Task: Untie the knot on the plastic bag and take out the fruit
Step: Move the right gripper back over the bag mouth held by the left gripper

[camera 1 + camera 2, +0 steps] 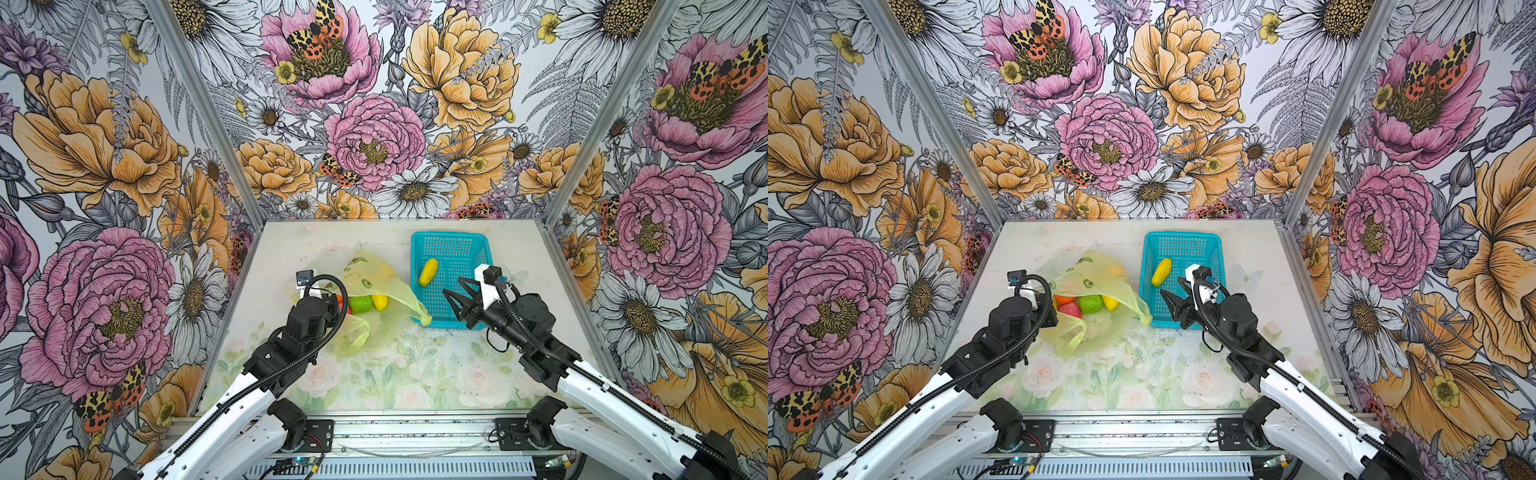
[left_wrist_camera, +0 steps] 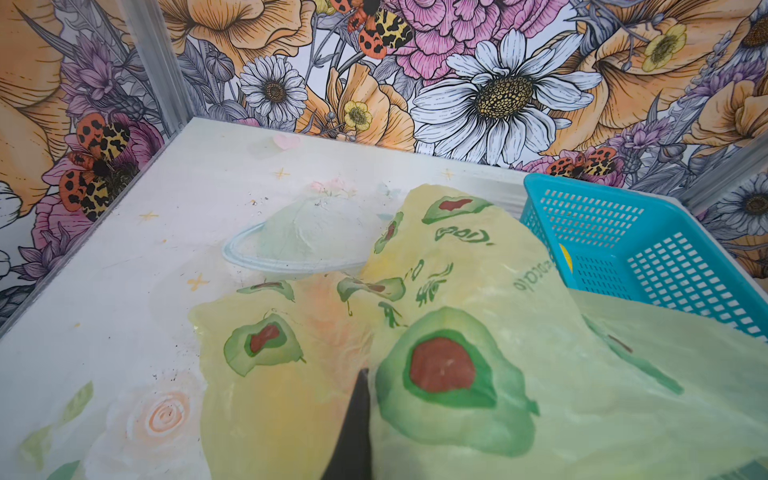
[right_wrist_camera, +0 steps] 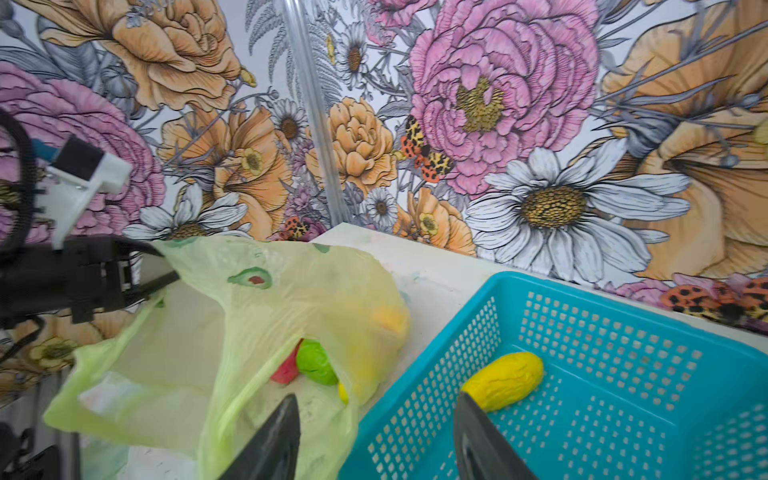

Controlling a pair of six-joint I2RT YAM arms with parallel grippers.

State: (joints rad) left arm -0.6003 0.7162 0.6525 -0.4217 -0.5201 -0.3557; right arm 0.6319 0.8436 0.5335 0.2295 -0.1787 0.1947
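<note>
The yellow-green plastic bag [image 1: 374,270] [image 1: 1100,266] [image 3: 270,299] lies left of centre with its mouth gaping towards the front. My left gripper [image 2: 365,374] is shut on the plastic bag's upper film [image 2: 498,291] and holds it up. Fruit shows in the mouth: an orange one [image 1: 1065,299], a pink-red one [image 1: 1070,310], a lumpy green one [image 1: 360,304] [image 3: 316,361] and a yellow one [image 1: 380,302]. A yellow fruit [image 1: 428,272] [image 3: 505,380] lies in the teal basket. My right gripper [image 1: 452,286] [image 3: 376,397] hangs open and empty over the basket's near left corner. The knot is out of view.
The teal perforated basket [image 1: 449,236] [image 1: 1181,235] [image 3: 623,299] stands at the back right, its left wall against the bag's twisted end [image 1: 424,319]. A loose handle loop [image 1: 353,336] trails toward the front. Flowered walls close in three sides.
</note>
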